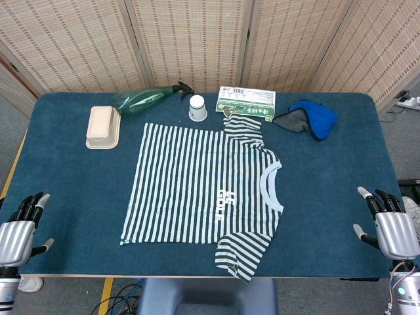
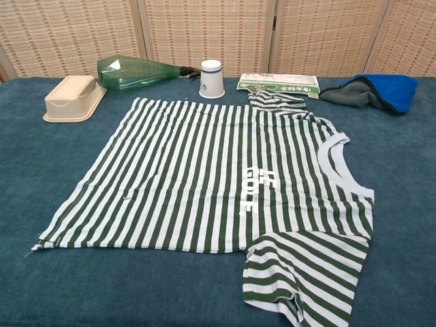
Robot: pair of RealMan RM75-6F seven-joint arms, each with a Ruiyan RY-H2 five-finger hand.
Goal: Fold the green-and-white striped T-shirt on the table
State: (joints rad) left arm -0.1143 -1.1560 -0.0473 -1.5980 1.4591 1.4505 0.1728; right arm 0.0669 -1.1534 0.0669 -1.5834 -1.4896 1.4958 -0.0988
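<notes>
- Head view: one shirt (image 1: pixel 203 187) lies flat and unfolded mid-desk (image 1: pixel 65 197), collar toward your right, hem toward your left. Your left hand (image 1: pixel 20 230) and right hand (image 1: pixel 390 223) sit at the near corners, fingers spread, holding nothing, both well apart from the cloth.
- Head view, risk: the far sleeve (image 1: pixel 244 126) touches or nearly touches the one box (image 1: pixel 247 102), with the one cup (image 1: pixel 197 108) just beside the far edge. Lift that edge carelessly and you probably tip the cup or drag the box.
- Head view, count: one bottle (image 1: pixel 147 98), one tray (image 1: pixel 103 126) and one blue cloth (image 1: pixel 308 119) line the back.
- Chest view: neither hand shows. The near sleeve (image 2: pixel 306 272) runs close to the desk's front edge; I judge that a loose pull could slide it off.
- Chest view, risk: the fabric looks thin and limp, so a one-sided pinch likely bunches the stripes rather than making a clean fold.
</notes>
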